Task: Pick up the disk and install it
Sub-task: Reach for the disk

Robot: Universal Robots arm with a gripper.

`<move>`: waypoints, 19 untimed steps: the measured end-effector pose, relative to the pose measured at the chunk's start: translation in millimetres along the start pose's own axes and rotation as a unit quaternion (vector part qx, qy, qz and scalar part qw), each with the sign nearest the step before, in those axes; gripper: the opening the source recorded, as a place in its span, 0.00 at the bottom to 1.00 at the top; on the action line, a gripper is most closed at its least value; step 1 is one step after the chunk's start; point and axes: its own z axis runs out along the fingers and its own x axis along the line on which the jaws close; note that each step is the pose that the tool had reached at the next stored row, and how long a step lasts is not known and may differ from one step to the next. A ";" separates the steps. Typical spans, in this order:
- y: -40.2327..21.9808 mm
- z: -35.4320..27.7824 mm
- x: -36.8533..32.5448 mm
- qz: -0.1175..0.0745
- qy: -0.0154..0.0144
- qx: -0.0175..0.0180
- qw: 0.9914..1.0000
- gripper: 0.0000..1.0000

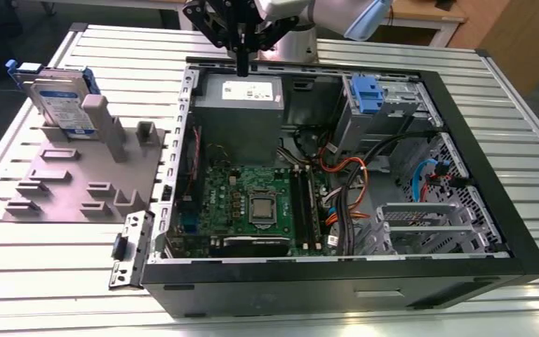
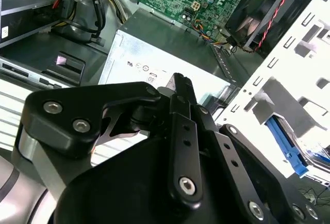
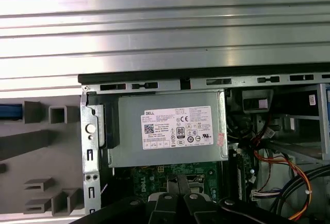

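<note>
So the disk [image 1: 56, 98] is parked outside the PC, standing on its edge in a grey holder block [image 1: 82, 182] on the slatted metal worktop [image 1: 45, 281]. That's off to the exterior view's left of the open computer case [image 1: 344, 284]. You can see its white-and-blue label facing out and the blue side rails poking up at the top corners. Nothing is touching it.

The gripper [image 1: 242, 67] is well apart from the disk. It hangs over the far edge of the case, right above the grey power supply [image 1: 241, 98] with the white sticker. The fingers [image 2: 180, 87] are together with nothing between them, which shows in both wrist views. They point down at the power supply [image 3: 170, 131], with the gripper [image 3: 178, 182] just over the edge nearest the green motherboard [image 1: 250, 203].

Inside the case, the motherboard lies below the power supply in the exterior view. On the exterior view's right of it there's a bundle of orange and black cables [image 1: 344, 168]. A metal drive bay with a blue plastic tab [image 1: 367, 95] sits in the far corner on that same side. The grey holder block also has several other posts and slots on it.
</note>
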 end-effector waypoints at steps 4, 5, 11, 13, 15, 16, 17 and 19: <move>-0.1 0.0 0.4 0.000 0.000 0.000 1.000 0.11; -0.1 0.0 0.7 0.000 0.000 0.000 1.000 0.11; -0.2 -0.1 2.6 0.000 0.000 0.000 1.000 0.11; -0.3 -0.1 3.8 0.000 0.000 0.000 1.000 0.11; -0.3 -0.1 4.1 0.000 0.000 0.000 1.000 0.11; -0.4 -0.1 4.3 0.000 0.000 0.000 1.000 0.11; -0.4 -0.1 4.4 0.000 0.000 0.000 1.000 0.11; -0.4 -0.2 5.3 0.000 0.000 0.000 1.000 0.11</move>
